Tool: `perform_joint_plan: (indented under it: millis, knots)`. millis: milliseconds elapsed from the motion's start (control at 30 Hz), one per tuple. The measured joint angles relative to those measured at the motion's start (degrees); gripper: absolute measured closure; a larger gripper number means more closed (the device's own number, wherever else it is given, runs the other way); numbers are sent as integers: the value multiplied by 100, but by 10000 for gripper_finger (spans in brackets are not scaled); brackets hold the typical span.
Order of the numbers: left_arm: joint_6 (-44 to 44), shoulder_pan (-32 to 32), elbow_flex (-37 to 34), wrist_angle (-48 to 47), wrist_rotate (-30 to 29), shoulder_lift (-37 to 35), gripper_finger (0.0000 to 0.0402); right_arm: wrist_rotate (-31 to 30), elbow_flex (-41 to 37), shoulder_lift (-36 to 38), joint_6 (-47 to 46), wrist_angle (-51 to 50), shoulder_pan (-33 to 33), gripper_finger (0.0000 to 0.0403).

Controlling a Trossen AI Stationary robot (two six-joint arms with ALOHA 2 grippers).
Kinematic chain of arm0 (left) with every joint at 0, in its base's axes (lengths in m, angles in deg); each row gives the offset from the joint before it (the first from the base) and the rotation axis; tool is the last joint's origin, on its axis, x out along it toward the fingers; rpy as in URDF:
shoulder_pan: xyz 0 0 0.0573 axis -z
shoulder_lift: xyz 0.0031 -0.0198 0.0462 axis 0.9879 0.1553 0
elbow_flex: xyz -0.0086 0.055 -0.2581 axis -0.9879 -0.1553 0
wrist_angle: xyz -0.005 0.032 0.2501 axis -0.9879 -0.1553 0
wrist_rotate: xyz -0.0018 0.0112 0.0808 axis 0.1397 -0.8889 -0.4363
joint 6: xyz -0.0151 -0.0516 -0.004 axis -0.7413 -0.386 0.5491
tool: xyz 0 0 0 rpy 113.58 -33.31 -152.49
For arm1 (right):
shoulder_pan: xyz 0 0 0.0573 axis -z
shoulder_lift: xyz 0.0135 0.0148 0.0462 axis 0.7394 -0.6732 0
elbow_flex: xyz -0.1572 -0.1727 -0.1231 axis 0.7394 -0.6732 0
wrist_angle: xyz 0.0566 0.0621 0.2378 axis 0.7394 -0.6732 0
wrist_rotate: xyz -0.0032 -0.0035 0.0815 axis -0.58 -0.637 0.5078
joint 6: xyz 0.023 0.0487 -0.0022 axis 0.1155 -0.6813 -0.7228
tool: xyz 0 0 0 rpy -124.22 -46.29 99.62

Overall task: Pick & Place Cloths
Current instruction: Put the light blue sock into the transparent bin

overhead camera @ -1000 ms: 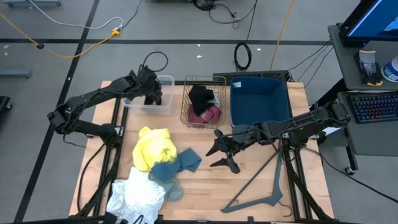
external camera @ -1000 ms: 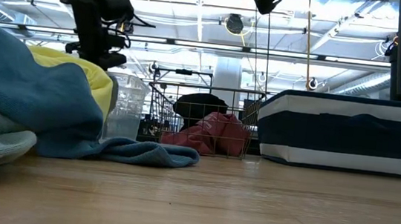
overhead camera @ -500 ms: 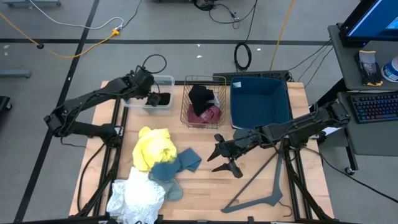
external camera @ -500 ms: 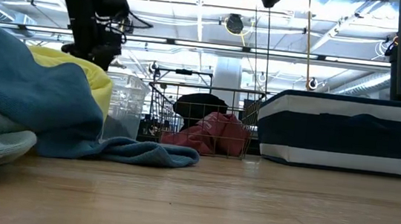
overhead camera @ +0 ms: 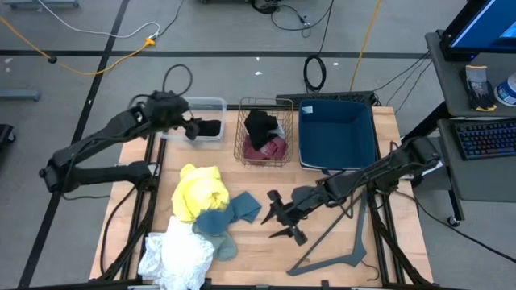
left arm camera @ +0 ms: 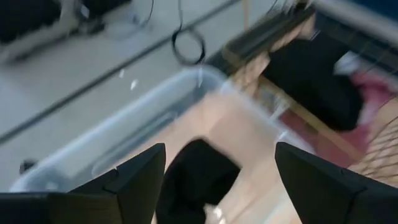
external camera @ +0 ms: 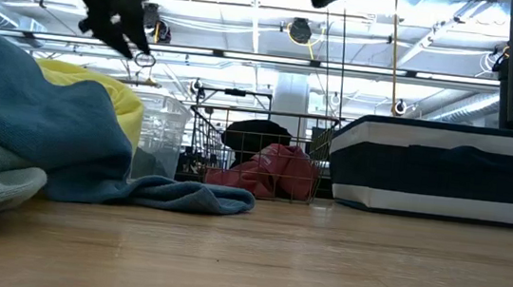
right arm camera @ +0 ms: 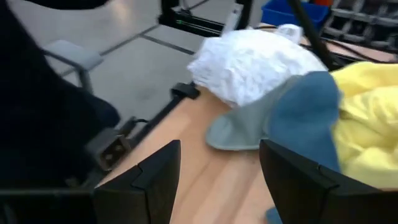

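High view: left gripper (overhead camera: 192, 127) hangs just over the clear plastic tub (overhead camera: 211, 105) at the table's back left, fingers spread wide, nothing in them. A black cloth (overhead camera: 209, 128) lies inside the tub right under it. Looks like a drop-off spot, so the empty, splayed fingers fit a release. Left wrist view agrees: both dark fingers apart, the black piece on the tub floor between them.

Wire basket (overhead camera: 242, 133), next to the tub, holds another black cloth (overhead camera: 260, 125) on top of a maroon-pink one (overhead camera: 272, 148). The blue bin (overhead camera: 337, 129), right of the basket, shows only its bare inside. So sorting seems to go by container, though I can't tell the rule.

Pile still on the table, front left: yellow cloth (overhead camera: 199, 191) toward the back of the heap, teal-blue cloth (overhead camera: 227, 212) draped against it and trailing toward table centre, white cloth (overhead camera: 176, 257) at the front edge, and a light grey piece (overhead camera: 226, 246) tucked beside the teal one. These touch and overlap, so a single one will need picking at a free edge.

Right gripper (overhead camera: 280, 219) is well above bare wood just beside the teal cloth's loose end, fingers apart and empty. Its wrist view looks straight at the heap, so I'd guess it's lining up for the teal piece next. The grey hanger (overhead camera: 348, 242) lies near the right arm, clear of the cloths; not part of the job.
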Motion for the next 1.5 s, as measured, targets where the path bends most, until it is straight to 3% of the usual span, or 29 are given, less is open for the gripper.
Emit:
perform_joint_plan:
  millis: [333, 600, 1500]
  knots:
    - [277, 313, 2, 603, 1017, -832, 101, -100, 433, -966, 331, -11, 43, 193]
    - [297, 504, 2, 585, 1043, -873, 105, -963, 1036, -1626, 829, -691, 219, 193]
    - [393, 539, 0, 580, 1029, -873, 105, -1114, 1038, -2642, 566, -816, 1068, 192]
